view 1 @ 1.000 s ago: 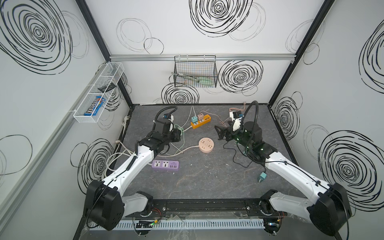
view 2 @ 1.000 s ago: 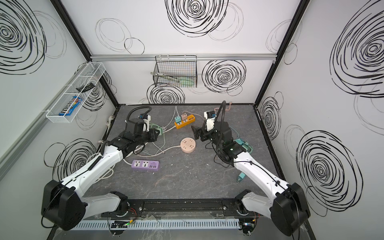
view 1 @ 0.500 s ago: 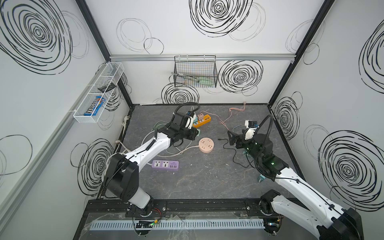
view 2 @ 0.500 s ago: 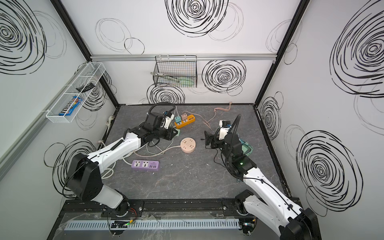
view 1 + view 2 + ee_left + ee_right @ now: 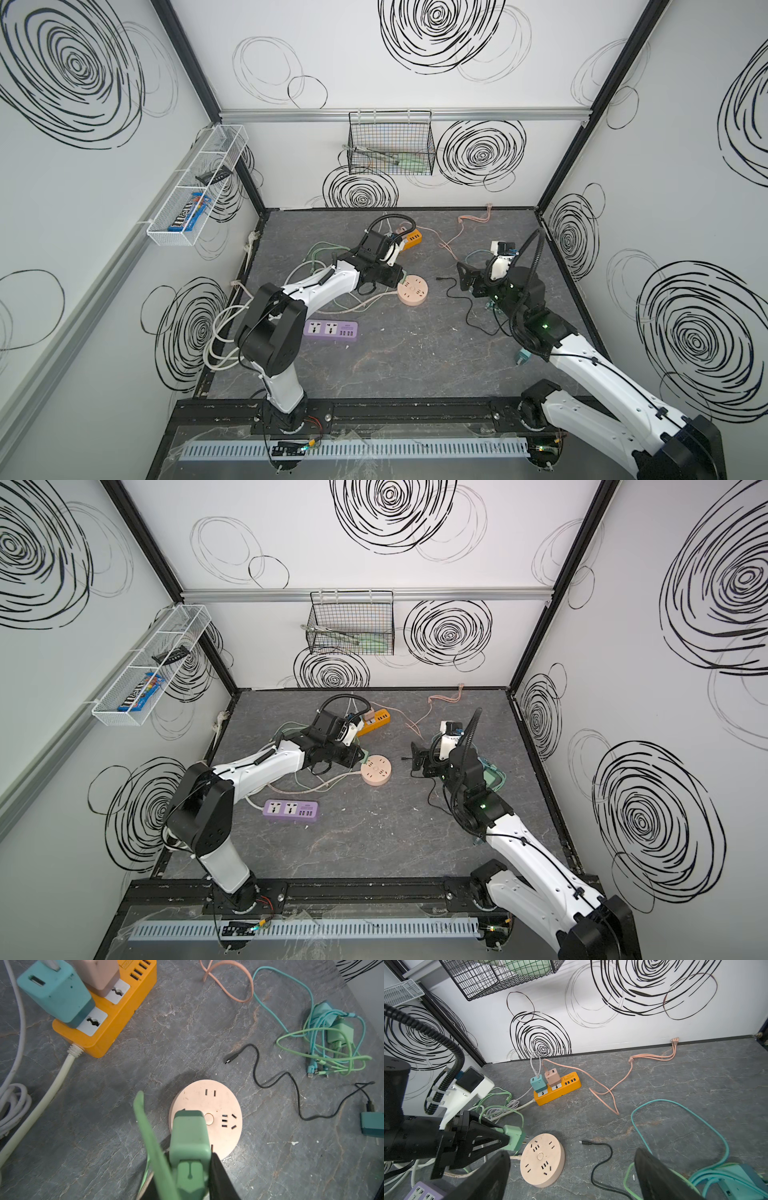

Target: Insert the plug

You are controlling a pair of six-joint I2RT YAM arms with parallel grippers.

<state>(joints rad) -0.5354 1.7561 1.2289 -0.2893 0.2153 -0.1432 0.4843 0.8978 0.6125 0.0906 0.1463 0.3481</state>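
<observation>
Left wrist view: left pincer (image 5: 190, 1164) was closed on the green plug (image 5: 190, 1136), which hung at the left rim of the round socket (image 5: 220, 1105), prongs not yet in. Right pincer (image 5: 572, 1153) stood wide open, empty. Step judged: alignment. Next move needs prongs squared over slots, then a press down.

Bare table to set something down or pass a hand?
Widest bare patch: front middle, bordered by the purple strip, round socket, black cable and front rail. Smaller one at back right, past the pink cable. Crowded: back left, cords around the orange strip and the left gripper with its green plug.
</observation>
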